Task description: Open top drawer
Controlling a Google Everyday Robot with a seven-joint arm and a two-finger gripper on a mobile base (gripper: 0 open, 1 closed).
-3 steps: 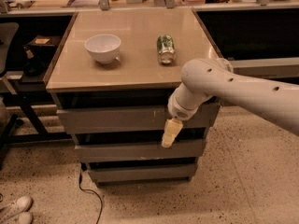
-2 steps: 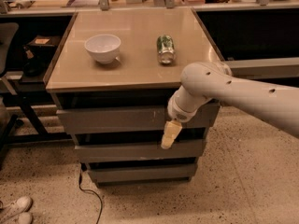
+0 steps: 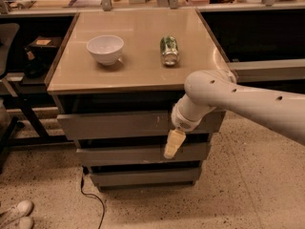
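Just below frame centre, the gripper (image 3: 170, 151) points down, cream fingers (image 3: 173, 142) spread apart, just under the lower edge of the wide grey handleless top drawer (image 3: 114, 124).

One camera, set high in front of the cabinet (image 3: 138, 73), facing down and forward over its top and drawer fronts, fairly near, floor (image 3: 238, 194) nearest, arm (image 3: 252, 104) entering from the right, gripper (image 3: 172, 144) mid-frame, just below the top drawer (image 3: 114, 124).
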